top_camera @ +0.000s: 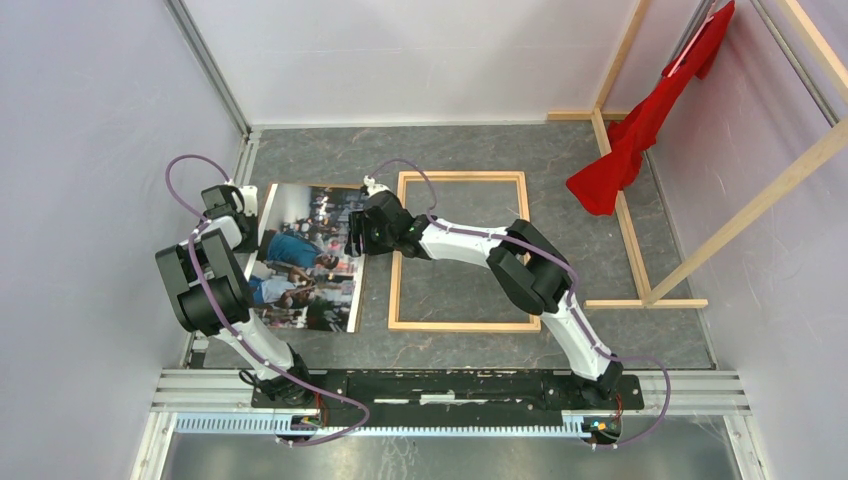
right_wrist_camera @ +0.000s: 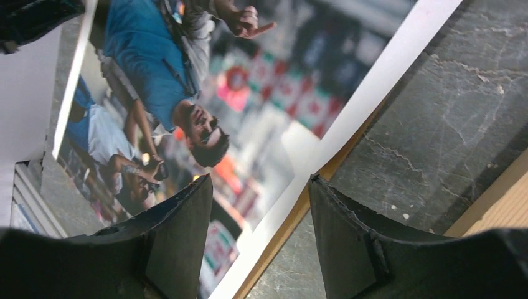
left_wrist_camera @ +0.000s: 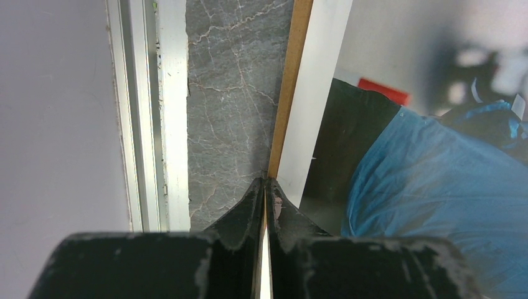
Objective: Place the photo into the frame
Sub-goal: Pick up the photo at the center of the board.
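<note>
Flanking frame point(top_camera: 465, 325), photo point(top_camera: 310, 270) left, red cloth point(top_camera: 640, 135) right

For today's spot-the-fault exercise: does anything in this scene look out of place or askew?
The photo lies beside the empty frame, not in it, and a brown backing board peeks out under its edge. A red cloth dangles from the wooden rack.

The top external camera looks down from high at the near side over the whole table point(top_camera: 450, 160). The left wrist camera sights along the left fingers point(left_wrist_camera: 246, 212), close on the photo point(left_wrist_camera: 436, 174) at its left edge. The right wrist camera looks past the right fingers point(right_wrist_camera: 180, 230) at its right edge.
</note>
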### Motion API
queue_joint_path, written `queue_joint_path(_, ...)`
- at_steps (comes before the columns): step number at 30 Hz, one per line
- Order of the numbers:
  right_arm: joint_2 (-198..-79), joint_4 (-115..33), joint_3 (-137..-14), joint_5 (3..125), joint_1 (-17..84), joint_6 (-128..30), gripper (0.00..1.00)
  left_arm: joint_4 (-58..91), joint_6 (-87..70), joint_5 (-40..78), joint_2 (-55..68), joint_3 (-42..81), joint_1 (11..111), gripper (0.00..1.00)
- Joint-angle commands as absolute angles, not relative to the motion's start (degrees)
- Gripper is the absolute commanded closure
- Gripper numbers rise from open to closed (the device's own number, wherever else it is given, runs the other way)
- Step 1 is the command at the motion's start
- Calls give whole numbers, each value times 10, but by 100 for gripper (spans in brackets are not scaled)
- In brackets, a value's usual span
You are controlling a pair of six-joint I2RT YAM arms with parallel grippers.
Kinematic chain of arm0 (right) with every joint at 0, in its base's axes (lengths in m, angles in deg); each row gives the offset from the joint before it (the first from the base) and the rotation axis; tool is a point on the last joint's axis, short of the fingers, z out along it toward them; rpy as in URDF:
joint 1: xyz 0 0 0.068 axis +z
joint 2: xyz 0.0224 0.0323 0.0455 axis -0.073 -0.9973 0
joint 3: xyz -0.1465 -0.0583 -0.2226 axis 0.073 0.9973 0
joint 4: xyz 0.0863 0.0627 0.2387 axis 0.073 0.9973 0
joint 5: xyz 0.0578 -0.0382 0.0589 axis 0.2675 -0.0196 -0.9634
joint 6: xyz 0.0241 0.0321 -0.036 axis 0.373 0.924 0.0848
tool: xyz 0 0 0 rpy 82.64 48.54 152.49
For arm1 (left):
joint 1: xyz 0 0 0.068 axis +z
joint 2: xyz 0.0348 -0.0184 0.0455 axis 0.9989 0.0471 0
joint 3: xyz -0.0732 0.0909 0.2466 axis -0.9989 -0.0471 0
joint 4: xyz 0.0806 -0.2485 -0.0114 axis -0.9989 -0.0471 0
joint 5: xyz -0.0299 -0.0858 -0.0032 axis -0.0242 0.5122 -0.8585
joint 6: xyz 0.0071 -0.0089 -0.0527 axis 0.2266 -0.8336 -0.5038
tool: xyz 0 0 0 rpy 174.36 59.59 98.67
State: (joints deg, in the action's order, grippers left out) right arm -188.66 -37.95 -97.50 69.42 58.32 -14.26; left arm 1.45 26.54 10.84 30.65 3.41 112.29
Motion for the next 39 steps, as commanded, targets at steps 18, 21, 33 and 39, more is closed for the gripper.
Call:
queue_joint_path(18,-1821,-663,-856,534,563,-23,35,-33,275,122,328,9,1105,89)
queue_joint_path(21,-1838,-709,-844,511,556,26,35,-33,275,123,329,10,1105,90)
queue_joint_path(33,-1867,-757,-804,494,548,94,35,-31,277,124,330,8,1105,90)
queue_joint_path(39,-1844,-760,-763,506,548,93,35,-31,277,124,329,8,1105,90)
